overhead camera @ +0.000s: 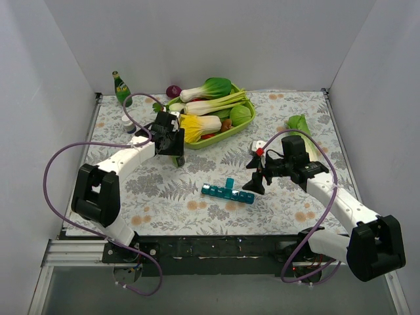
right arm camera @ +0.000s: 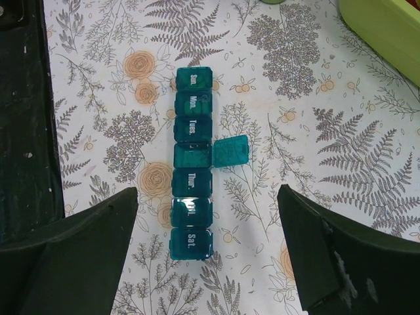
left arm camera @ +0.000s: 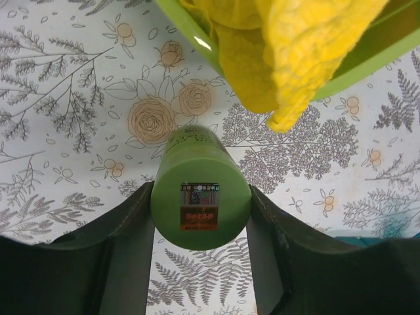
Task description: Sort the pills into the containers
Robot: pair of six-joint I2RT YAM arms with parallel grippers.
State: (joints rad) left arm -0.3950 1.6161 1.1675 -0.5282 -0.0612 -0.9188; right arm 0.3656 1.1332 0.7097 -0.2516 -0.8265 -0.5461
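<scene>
A floral-printed tabletop (overhead camera: 197, 213) carried everything, walled in white on three sides. The left arm (overhead camera: 125, 161) reached toward the back left, and its jaws sat just beside the near rim of a lime-green basket (overhead camera: 220, 138). The right arm (overhead camera: 335, 197) bent in from the right, with its jaws over the middle of the tabletop.

The basket was heaped with vegetables, among them a yellow leafy one (left arm camera: 295, 59) that hung over the rim. A separate leafy green vegetable (overhead camera: 300, 125) lay on the cloth behind the right arm. A green soda bottle (overhead camera: 121, 88) stood upright in the back left corner, and a purple onion (overhead camera: 173, 90) sat behind the basket.

The containers (overhead camera: 228, 193), a teal strip of seven day-labelled compartments, lay flat near the middle of the tabletop, just left of the right jaws. In the right wrist view the strip (right arm camera: 192, 164) ran straight between the two fingers, touching neither. The right jaws stood wide apart with nothing between them. The fourth lid (right arm camera: 231, 152) was flipped open to the side and the other six were shut. The open compartment looked empty.

The left jaws were clamped on a small green bottle (left arm camera: 200, 190), a finger pressing each side, its stickered end facing the wrist camera. A small white bottle (overhead camera: 128, 123) with a white top stood near the left arm.
</scene>
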